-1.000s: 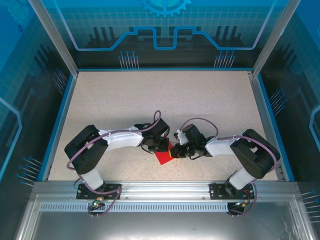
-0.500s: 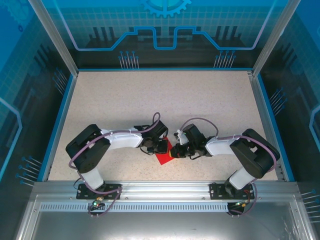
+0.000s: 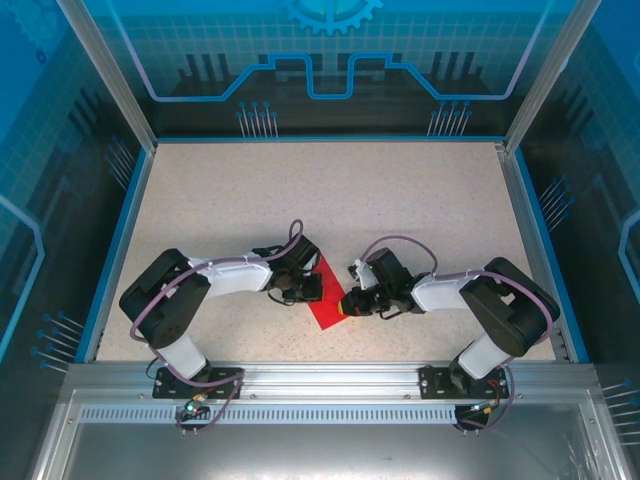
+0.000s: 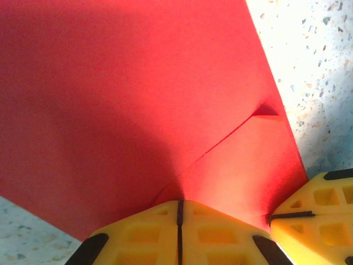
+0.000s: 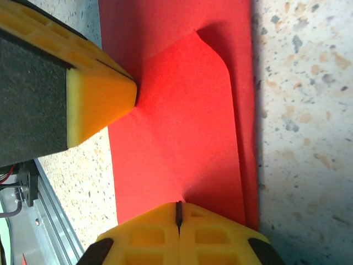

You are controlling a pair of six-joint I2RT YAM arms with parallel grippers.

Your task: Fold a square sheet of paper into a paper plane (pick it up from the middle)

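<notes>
Top external view: one square sheet of paper (image 3: 327,308), bright red and partly folded, lies on the speckled table (image 3: 300,190) near its front edge, between two grippers. Its long axis runs from far to near, leaning slightly right, with a narrow tip pointing away from the arm bases. The left gripper (image 3: 312,288) meets its left edge and the right gripper (image 3: 352,303) its right edge.

Left wrist view: the sheet (image 4: 138,99) spreads away from the camera, a folded flap lying on its right part with a slanted crease. The left gripper (image 4: 179,212) has its two yellow fingers pressed together, pressing on top of the paper at the crease. The right gripper's fingers (image 4: 317,204) touch the flap's corner.

Right wrist view: the right gripper (image 5: 178,212) is likewise closed tight, pinching the sheet (image 5: 182,127) at the flap's near edge. One finger (image 5: 99,94) of the left gripper meets the paper's left side.
</notes>
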